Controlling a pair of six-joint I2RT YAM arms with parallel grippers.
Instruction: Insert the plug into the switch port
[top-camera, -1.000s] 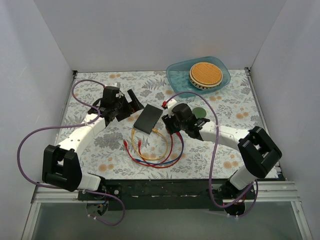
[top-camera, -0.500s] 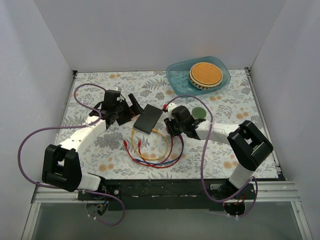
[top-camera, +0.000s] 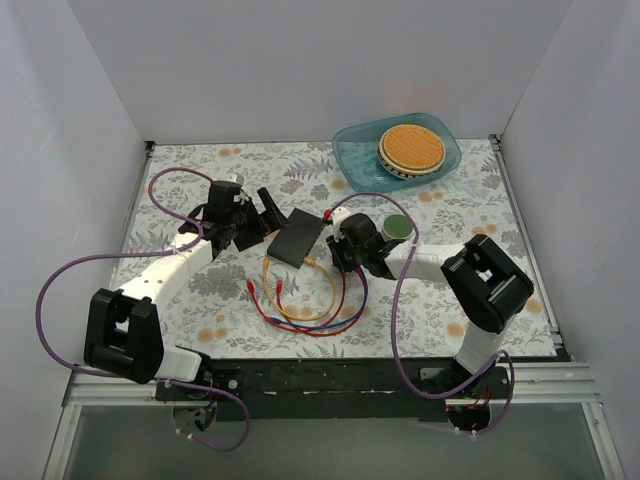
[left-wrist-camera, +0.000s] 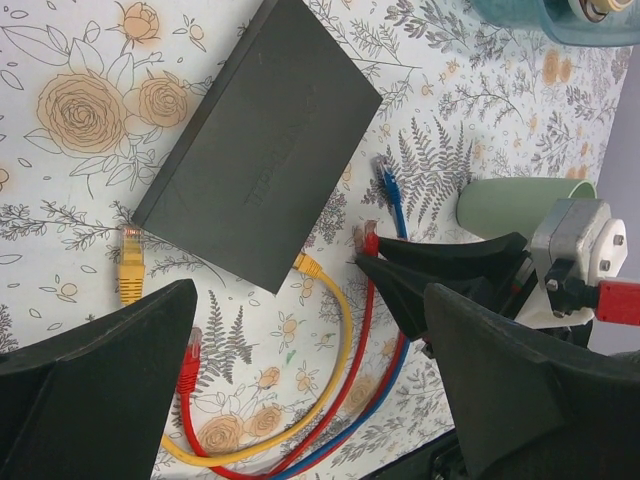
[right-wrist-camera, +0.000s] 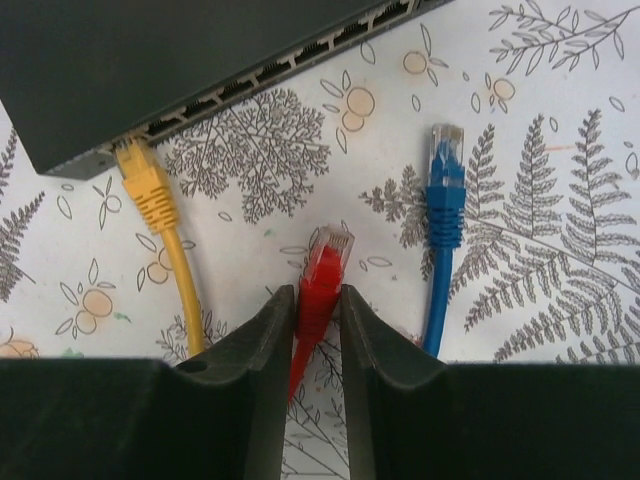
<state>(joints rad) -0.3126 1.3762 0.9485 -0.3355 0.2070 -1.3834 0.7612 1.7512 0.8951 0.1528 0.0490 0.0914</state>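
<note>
Red plug (right-wrist-camera: 324, 260) between right pincer (right-wrist-camera: 318, 297) jaws

Left jaws gape wide — right jaws pinched narrow.

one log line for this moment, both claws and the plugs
left claw: open, empty | right claw: pinching red plug, short of switch | yellow plug: in switch | blue plug: loose

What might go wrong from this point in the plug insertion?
1. The right gripper pinches the red plug at its boot, head protruding; it may pivot against the switch port.
2. The left gripper is open, off the switch, which may slide when pushed.
3. Intertwined cables may drag the blue plug.
</note>
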